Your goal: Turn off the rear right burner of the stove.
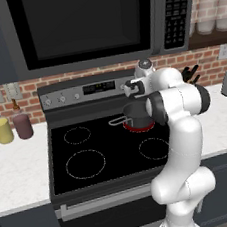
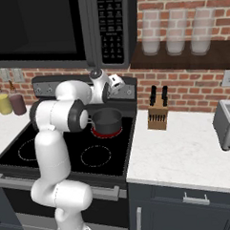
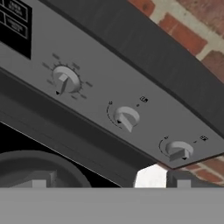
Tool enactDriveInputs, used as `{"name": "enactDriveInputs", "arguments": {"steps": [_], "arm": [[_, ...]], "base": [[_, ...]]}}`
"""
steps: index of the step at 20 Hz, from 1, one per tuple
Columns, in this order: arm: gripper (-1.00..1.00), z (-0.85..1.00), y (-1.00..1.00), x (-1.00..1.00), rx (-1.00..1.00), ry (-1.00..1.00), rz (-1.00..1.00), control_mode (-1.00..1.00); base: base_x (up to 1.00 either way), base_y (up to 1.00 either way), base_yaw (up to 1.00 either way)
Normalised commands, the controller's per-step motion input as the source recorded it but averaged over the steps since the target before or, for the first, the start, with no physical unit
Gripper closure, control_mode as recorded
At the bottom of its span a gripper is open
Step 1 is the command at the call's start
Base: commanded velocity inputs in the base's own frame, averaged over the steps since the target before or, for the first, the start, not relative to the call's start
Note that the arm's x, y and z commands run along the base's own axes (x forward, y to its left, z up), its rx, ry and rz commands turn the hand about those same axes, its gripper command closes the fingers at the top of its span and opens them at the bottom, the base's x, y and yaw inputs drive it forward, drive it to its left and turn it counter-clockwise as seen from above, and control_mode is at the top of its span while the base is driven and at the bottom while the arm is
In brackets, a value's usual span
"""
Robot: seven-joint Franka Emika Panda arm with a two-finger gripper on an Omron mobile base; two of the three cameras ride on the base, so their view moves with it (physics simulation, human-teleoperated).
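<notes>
The stove point(image 1: 103, 137) is a black glass-top range with a steel control panel point(image 1: 83, 93). Its rear right burner point(image 1: 139, 127) point(image 2: 107, 132) glows red under a dark pot point(image 1: 134, 114) point(image 2: 106, 120) with a handle pointing left. My gripper point(image 1: 134, 88) point(image 2: 116, 83) hovers above the pot, close in front of the panel's right end, open with nothing between its fingers. In the hand view my gripper point(image 3: 111, 181) faces three round knobs: left point(image 3: 65, 78), middle point(image 3: 126, 117) and right point(image 3: 179, 149). The pot rim point(image 3: 35, 168) sits at the lower left.
A big black microwave point(image 1: 84, 23) hangs low over the stove. Two bottles point(image 1: 11, 128) stand on the left counter. On the right counter are a knife block point(image 2: 157, 115) and a toaster point(image 2: 227, 125). A shelf of jars point(image 2: 175, 35) is above them.
</notes>
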Motion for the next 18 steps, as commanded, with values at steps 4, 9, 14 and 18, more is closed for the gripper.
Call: {"name": "enactDriveInputs", "arguments": {"steps": [4,9,14,18], "arm": [[-1.0,-0.06,0.0,0.14,-0.05,0.0,0.0,-1.0],[-1.0,0.0,0.0,0.0,0.0,0.0,0.0,-1.0],[-1.0,0.0,0.0,0.0,0.0,0.0,0.0,-1.0],[-1.0,0.0,0.0,0.0,0.0,0.0,0.0,-1.0]], "base": [[0.0,0.0,0.0],[0.0,0.0,0.0],[0.0,0.0,0.0],[0.0,0.0,0.0]]}}
